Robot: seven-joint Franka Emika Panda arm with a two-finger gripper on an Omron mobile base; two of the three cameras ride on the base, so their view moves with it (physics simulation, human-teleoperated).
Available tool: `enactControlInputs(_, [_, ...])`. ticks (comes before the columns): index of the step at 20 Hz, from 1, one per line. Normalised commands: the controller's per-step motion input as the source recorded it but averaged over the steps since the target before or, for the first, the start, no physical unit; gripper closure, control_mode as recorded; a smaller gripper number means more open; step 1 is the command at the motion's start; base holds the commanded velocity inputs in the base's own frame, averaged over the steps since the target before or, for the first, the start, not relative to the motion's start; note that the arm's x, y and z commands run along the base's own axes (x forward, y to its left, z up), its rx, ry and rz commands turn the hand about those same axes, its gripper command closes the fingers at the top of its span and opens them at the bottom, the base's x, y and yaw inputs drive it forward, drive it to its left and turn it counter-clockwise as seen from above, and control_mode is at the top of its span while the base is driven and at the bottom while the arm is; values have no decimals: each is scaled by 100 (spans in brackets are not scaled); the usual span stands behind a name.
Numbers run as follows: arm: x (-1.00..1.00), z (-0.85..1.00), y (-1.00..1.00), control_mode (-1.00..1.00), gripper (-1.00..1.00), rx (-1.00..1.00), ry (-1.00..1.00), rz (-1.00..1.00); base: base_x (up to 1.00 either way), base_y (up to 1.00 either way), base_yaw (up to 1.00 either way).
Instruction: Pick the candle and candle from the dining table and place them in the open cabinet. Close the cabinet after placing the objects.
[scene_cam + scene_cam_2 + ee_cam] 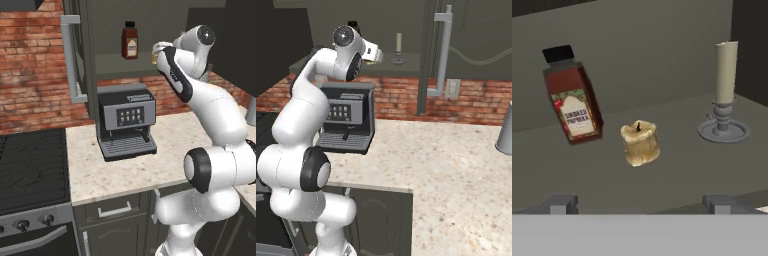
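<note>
Dark red paprika fills the bottle at the left of the cabinet shelf in the hand view; it has a black cap and a pale label, and it leans in that tilted picture. Just right of it, apart from it and a little nearer the camera, sits the squat yellowish-tan candle with a short dark wick, upright on the shelf floor. Further right, well apart from the squat one, stands the slim beige stick candle, upright in its round grey base.

The tool hangs in front of the shelf edge with its two fingertips spread wide, one at each side of the squat candle, touching nothing.

In the left base view the cabinet door stands open with its long silver handle, and the coffee machine sits on the speckled countertop below the shelf, right of the black stove.
</note>
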Motion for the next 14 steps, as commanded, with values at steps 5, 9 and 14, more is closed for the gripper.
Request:
enactControlInputs(5, [-89,3,0,-100,-100,0,-7,0,0,0,0])
enactControlInputs(9, [-83,5,0,-100,-100,3,-2,0,0,0,0])
enactControlInputs(14, [-73,0,0,-100,-100,4,0,0,0,0,0])
